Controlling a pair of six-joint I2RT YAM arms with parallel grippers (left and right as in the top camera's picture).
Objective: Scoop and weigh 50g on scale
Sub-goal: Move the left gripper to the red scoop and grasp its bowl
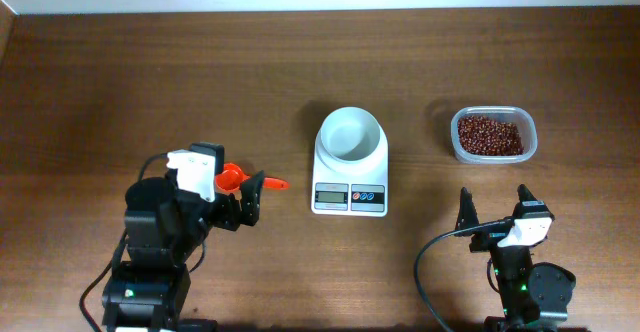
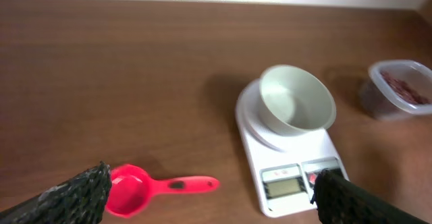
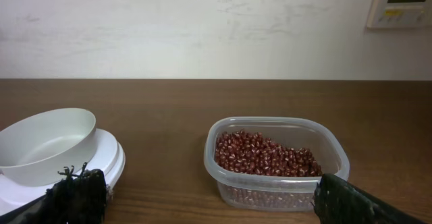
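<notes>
Left gripper (image 1: 243, 200) and right gripper (image 1: 494, 204) spread wide, empty; scale (image 1: 350, 172) sits central, beans (image 1: 489, 134) in a tub (image 1: 533, 144) nearer the table's (image 1: 150, 72) right edge; closing off-centre may skid the flat orange scoop (image 1: 232, 179) away.

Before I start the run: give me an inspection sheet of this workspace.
Surface: brown wooden table, bare apart from the job's things.
Job's things: scale at centre, its white bowl empty; beans in a clear tub, to the right of the scale; orange-red scoop lying on the table, empty.
Clutter: nothing seen.
Grippers: left gripper open over the scoop, not gripping it; right gripper open, empty, facing the tub.
Cables: black cables loop beside both arm bases, away from the job's things.
Surroundings: pale wall with a wall panel.
</notes>
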